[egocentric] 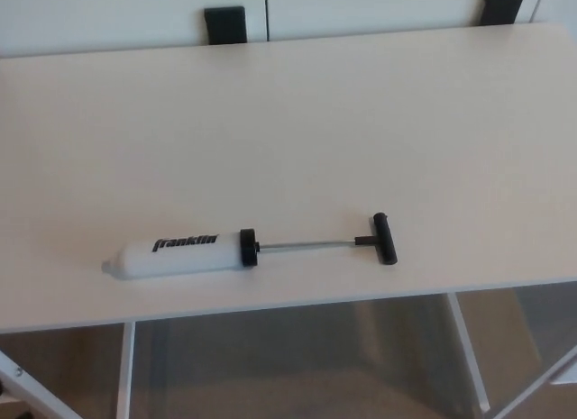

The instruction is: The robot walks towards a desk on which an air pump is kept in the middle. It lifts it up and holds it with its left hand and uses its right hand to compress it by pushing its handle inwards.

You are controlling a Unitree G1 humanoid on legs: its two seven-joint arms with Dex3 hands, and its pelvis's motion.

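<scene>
One object matters to you now: the air pump (248, 247), lying flat near the front edge of the desk (297, 122), untouched and not yet lifted. Only the tip of the robot's left hand shows in the head view, at the bottom-left corner, so you cannot tell whether the fingers are spread or closed, and there are no fingers close by to place the pump against; all you can say is that it sits at the near side of the desk, closest to where the hands would come in.

Its white barrel (176, 254) is a smooth plastic cylinder with dark lettering, tapering to a blunt tip at the robot's left. A black collar (248, 248) caps the other end, and from it a thin, shiny metal rod (306, 245) runs out to a black T-handle (384, 238) on the robot's right. The rod looks fully drawn out.

Expect it to be light and rigid, but the glossy round barrel will probably be slippery and may roll when nudged. Have the left hand wrap the barrel around its middle, clear of the collar. Avoid the rod: it is too thin to hold and could bend. The crossbar gives the right hand a broad face to push on.

The desk top is a pale, matte, flat slab on white metal legs (123, 369).
</scene>
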